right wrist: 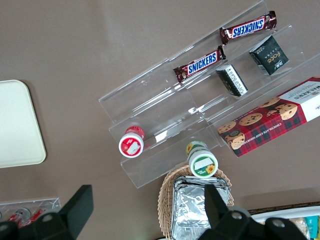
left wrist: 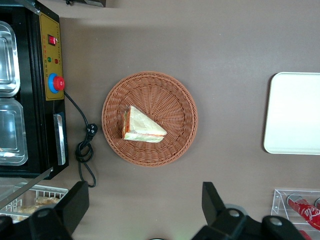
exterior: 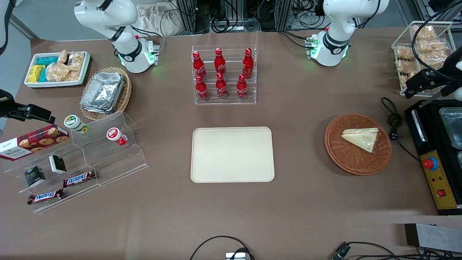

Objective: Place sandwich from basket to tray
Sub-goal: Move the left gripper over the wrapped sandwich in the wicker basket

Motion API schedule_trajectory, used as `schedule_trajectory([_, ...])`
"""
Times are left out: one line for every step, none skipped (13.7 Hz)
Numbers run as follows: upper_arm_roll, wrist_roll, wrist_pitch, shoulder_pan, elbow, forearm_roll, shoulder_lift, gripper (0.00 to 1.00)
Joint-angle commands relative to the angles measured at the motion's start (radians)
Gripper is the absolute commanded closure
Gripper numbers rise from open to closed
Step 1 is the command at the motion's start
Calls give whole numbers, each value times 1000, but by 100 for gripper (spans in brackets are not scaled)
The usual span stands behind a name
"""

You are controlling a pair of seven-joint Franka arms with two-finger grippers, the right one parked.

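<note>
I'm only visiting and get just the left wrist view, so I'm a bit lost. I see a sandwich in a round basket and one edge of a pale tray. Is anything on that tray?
Observer: No. The front view shows the whole tray, and it is bare.
Operator: Where is the claw itself?
Observer: The gripper, open, hangs above the table farther from the front camera than the basket, beside a wire rack of bagged snacks.
</note>
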Motion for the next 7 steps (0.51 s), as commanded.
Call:
schedule_trajectory([3, -55, -4, -2, 23, -9, 10, 0])
schedule_trajectory([3, -90, -4, -2, 18, -7, 13, 0])
schedule_trajectory([1, -98, -4, -4, 20, -1, 30, 0])
schedule_trajectory([1, -97, -4, -5, 13, 8, 41, 0])
schedule_trajectory([1, -103, -1, -5, 9, 11, 54, 0])
schedule_trajectory([4, -148, -1, -2, 4, 11, 77, 0])
schedule_trajectory([4, -247, 13, -2, -25, 11, 81, 0])
